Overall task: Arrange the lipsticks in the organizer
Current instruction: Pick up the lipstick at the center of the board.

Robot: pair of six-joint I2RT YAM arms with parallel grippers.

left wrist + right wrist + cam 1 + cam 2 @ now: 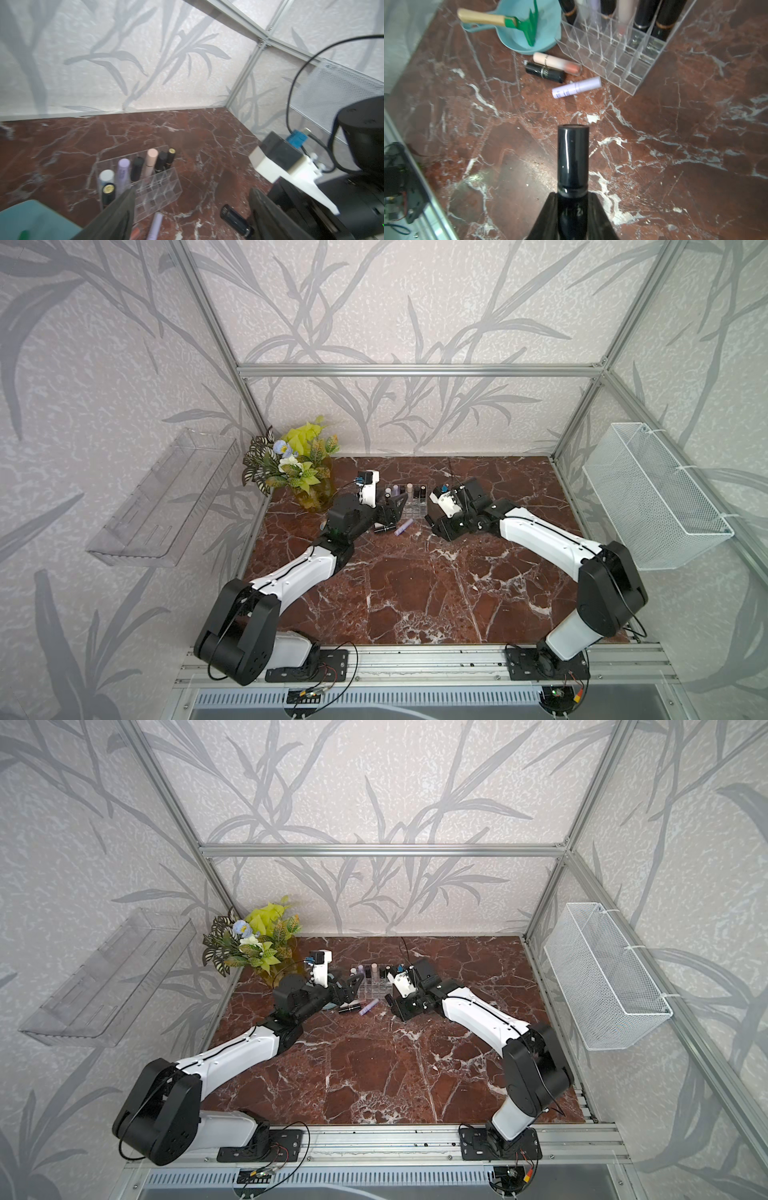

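Note:
The clear organizer [413,508] stands at the back middle of the marble table, and several lipsticks [405,491] stand upright in its far rows. My left gripper [191,216] is open at the organizer's left front corner, its fingers [116,216] wide apart and holding nothing. A pale pink lipstick [557,63], a black one [545,72] and a lilac one [576,87] lie loose in front of the organizer [618,52]. My right gripper [572,207], to the organizer's right, is shut on a black lipstick [572,158] that sticks out past its fingertips.
A teal bowl [517,44] holding a green toy rake [527,25] sits left of the organizer. A vase of artificial plants [299,472] fills the back left corner. A clear tray [166,497] hangs on the left wall, a white mesh basket [656,493] on the right.

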